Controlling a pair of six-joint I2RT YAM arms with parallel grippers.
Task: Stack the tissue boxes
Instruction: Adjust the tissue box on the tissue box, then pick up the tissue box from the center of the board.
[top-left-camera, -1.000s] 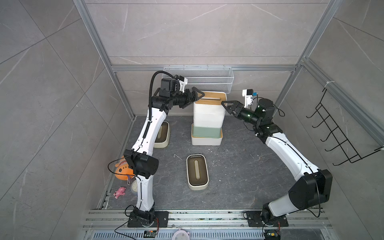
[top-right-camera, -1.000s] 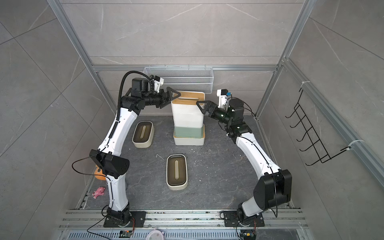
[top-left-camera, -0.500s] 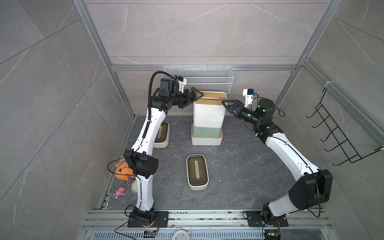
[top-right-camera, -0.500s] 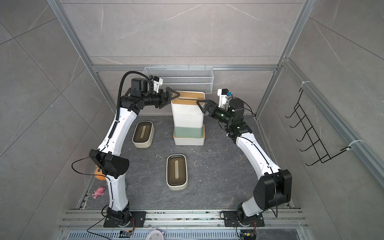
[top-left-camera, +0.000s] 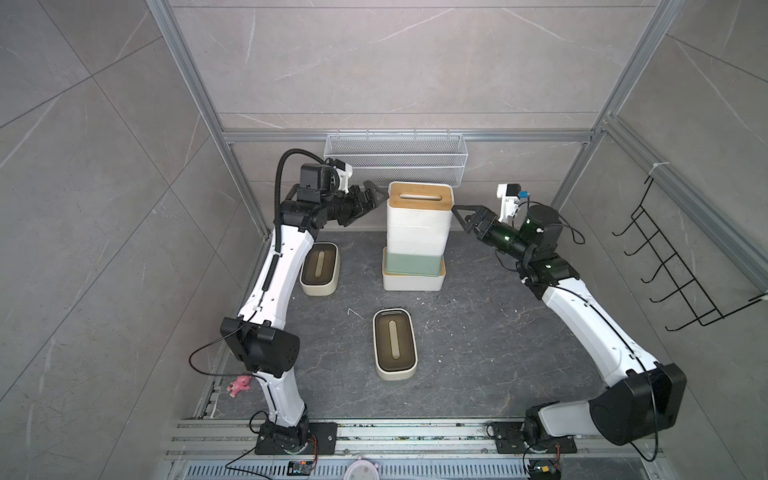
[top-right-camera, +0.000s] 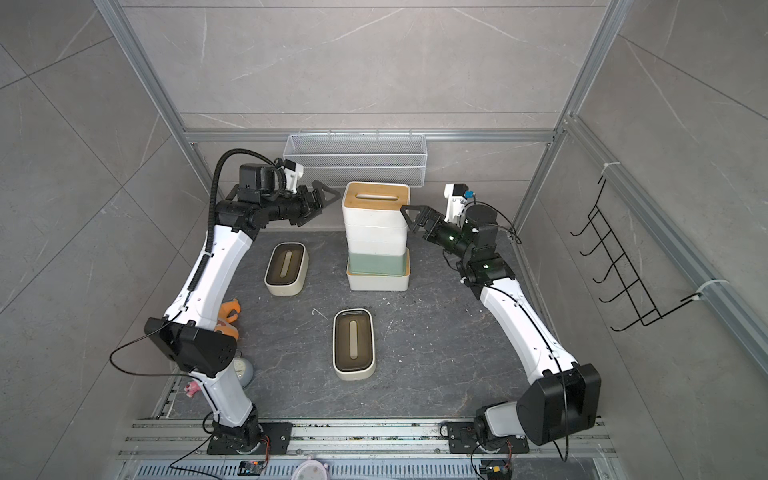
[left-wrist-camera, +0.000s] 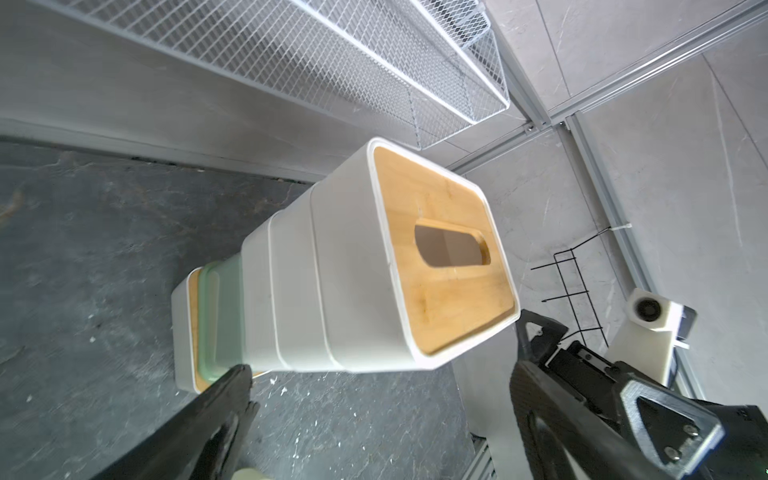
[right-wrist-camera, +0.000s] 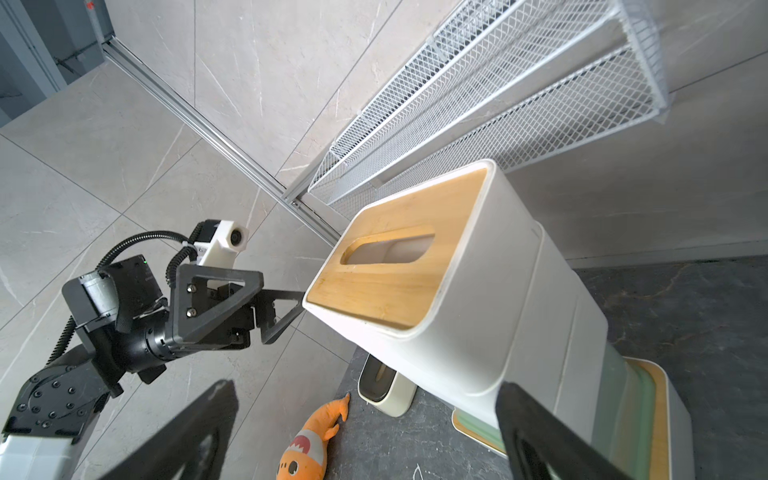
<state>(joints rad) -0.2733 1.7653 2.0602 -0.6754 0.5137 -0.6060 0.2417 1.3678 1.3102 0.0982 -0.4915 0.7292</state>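
plush toy (top-right-camera: 231, 311) part hidden, behind L arm (top-right-camera: 216, 266)

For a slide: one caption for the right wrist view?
Open left end effector beside the bamboo-lidded top box; orange plush on the floor.

The stack (top-left-camera: 417, 232) stands behind one box (top-left-camera: 394, 349), right of another box (top-left-camera: 320, 268).

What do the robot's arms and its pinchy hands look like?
The left arm and right arm have white shells with chunky black joints. The left gripper and right gripper are black, with hollow triangle fingers. A ribbed black hose loops above the left wrist; a small white camera sits on each.
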